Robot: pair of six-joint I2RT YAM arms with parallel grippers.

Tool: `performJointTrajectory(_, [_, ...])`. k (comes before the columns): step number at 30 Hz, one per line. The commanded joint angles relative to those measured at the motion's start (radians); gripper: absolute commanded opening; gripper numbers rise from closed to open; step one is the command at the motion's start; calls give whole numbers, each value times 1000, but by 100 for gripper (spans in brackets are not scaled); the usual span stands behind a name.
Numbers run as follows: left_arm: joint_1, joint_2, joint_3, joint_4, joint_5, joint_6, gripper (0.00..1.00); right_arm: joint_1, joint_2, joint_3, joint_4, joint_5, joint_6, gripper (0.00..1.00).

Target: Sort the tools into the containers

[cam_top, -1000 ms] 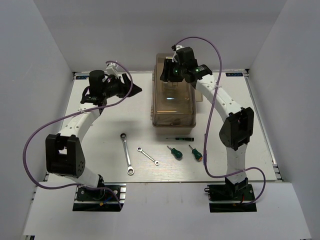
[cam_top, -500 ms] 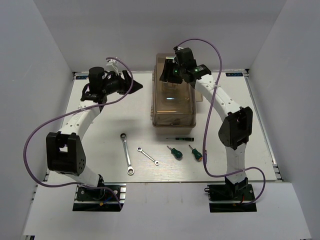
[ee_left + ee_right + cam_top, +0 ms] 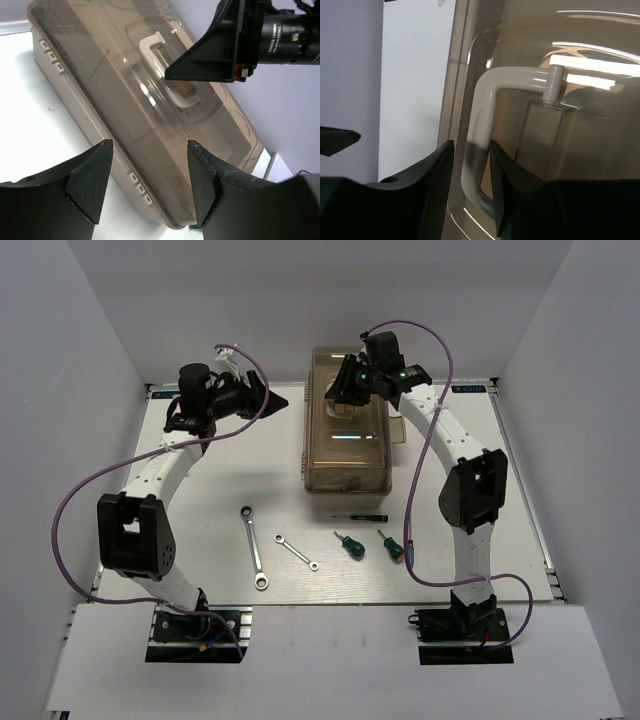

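Observation:
The toolbox (image 3: pixel 345 455), with a translucent brownish lid and a pale handle (image 3: pixel 481 115), stands shut at the back centre. My right gripper (image 3: pixel 471 145) is open, with one finger on each side of the handle's end. The right finger is against the handle and a narrow gap shows on the left. My left gripper (image 3: pixel 280 400) hovers open left of the toolbox (image 3: pixel 115 95) and holds nothing. On the table in front lie a long wrench (image 3: pixel 253 545), a short wrench (image 3: pixel 297 551), two green-handled screwdrivers (image 3: pixel 349 545) (image 3: pixel 391 546) and a slim dark pen-like tool (image 3: pixel 358 516).
White walls close in the table at the back and on both sides. Purple cables loop from both arms. In the left wrist view my right gripper's black finger (image 3: pixel 205 55) hangs over the toolbox handle (image 3: pixel 155 47).
My right gripper has turned a little at the handle and its jaws have narrowed around it. My left arm has drawn slightly back and up. The tools have not moved.

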Motion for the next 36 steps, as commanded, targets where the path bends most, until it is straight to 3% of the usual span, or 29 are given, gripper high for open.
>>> performJointTrajectory(1, [-12,18,58,39,57,-18,71,-3,36,35,37,-100,55,40])
performJointTrajectory(21, [-103,221,240,105,88,-104,71,-57,15,38,109,-208,110,32])
performJointTrajectory(36, [-152,318,341,68,0,-167,71,-68,-5,3,146,-234,126,32])
